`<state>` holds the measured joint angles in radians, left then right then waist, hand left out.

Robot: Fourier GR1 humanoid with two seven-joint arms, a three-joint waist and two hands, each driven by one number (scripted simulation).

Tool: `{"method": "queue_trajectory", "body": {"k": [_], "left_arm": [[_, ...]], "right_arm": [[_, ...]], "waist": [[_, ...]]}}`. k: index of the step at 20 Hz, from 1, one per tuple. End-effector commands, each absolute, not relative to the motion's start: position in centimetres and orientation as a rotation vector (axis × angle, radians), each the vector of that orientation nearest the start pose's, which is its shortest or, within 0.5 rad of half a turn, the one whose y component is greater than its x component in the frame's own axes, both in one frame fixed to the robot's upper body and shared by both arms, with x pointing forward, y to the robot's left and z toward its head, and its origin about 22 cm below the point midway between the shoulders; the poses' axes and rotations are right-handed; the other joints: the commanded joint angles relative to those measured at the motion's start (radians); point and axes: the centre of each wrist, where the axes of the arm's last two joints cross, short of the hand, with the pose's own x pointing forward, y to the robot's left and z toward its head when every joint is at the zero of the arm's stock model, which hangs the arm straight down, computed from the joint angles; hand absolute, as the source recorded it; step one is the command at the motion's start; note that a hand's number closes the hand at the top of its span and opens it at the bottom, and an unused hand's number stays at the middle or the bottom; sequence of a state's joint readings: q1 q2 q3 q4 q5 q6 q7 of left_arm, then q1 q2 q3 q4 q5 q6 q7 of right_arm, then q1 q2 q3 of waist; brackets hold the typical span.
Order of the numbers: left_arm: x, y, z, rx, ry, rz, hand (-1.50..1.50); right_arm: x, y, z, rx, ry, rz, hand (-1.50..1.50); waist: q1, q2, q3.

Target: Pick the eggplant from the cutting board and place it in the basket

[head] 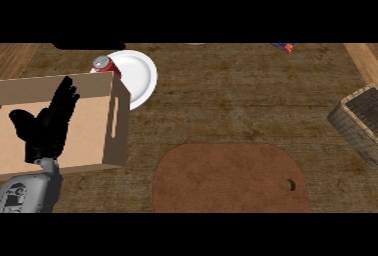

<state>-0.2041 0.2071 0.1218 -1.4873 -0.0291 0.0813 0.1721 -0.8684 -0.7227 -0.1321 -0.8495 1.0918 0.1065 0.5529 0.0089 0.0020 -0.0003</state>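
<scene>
The brown cutting board (229, 177) lies at the lower middle of the counter with a small hole near its right edge; no eggplant shows on it or anywhere in view. The wicker basket (358, 122) sits at the right edge, partly cut off, and what shows of its inside is dark. My left hand (46, 125) stands at the left with straight fingers pointing up, resting in front of a cardboard box. My right hand does not show.
An open cardboard box (96, 125) fills the left side. Behind it stands a white plate (139, 75) with a red can (103, 64) beside it. A small blue and red object (283, 47) lies at the far edge.
</scene>
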Motion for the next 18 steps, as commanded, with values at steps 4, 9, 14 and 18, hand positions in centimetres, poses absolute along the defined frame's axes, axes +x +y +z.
{"method": "queue_trajectory", "body": {"k": [4, 9, 14, 18], "left_arm": [[28.5, 28.4, 6.0, 0.276, -1.515, -0.024, 0.00], [27.5, 28.7, 5.5, 0.291, -1.522, -0.032, 0.00], [28.9, 29.6, 5.9, 0.286, -1.526, -0.022, 0.00], [29.2, 28.7, 4.5, 0.282, -1.518, -0.023, 0.00]], "right_arm": [[39.0, -41.7, 20.0, -1.565, -0.722, 0.560, 1.50], [40.0, -42.0, 20.3, -1.582, -0.697, 0.564, 1.50], [38.9, -42.2, 18.6, -1.586, -0.646, 0.618, 1.50], [38.2, -42.6, 15.5, -1.570, -0.633, 0.620, 1.50]], "waist": [[-0.001, -0.001, 0.001], [0.007, 0.001, 0.001], [-0.007, -0.002, 0.000], [-0.009, -0.002, 0.000]]}}
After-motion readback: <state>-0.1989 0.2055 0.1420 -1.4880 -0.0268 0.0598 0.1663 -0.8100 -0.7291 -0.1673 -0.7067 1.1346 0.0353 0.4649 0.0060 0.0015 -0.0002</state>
